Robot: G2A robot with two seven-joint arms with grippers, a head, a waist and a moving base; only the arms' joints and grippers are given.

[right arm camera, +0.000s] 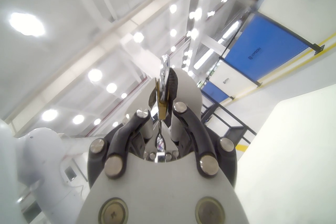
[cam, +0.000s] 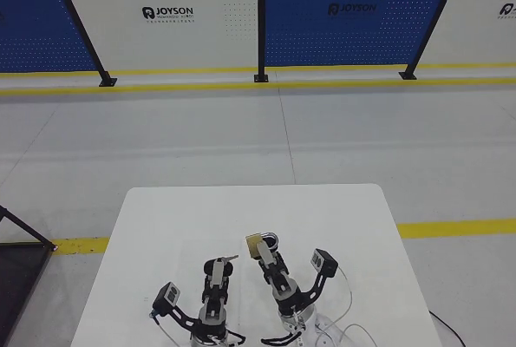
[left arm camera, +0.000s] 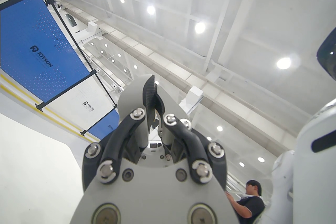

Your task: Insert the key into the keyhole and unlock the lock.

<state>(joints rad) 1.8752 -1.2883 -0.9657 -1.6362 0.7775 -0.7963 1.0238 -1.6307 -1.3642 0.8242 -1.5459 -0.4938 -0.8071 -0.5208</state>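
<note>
Jaws of the right gripper (cam: 262,254) clamp the lock (cam: 258,245); just beside the lock, left gripper (cam: 220,263) jaws pinch the key (cam: 231,258)

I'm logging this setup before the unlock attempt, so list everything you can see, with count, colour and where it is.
padlock: one, brass body with silver shackle, held above the table in the right gripper
key: one, silver, in the left gripper, beside the padlock and not yet in it
table: one, white, under both arms
cable: one, white, looping on the table's near edge by the right arm
frame: one, black, on the floor off the table's left side
partition panels: several, blue and white, along the far floor
floor lines: yellow, one behind the table, more by the panels
left gripper: one, grey and black, closed on the key
right gripper: one, grey and black, closed on the padlock
</note>
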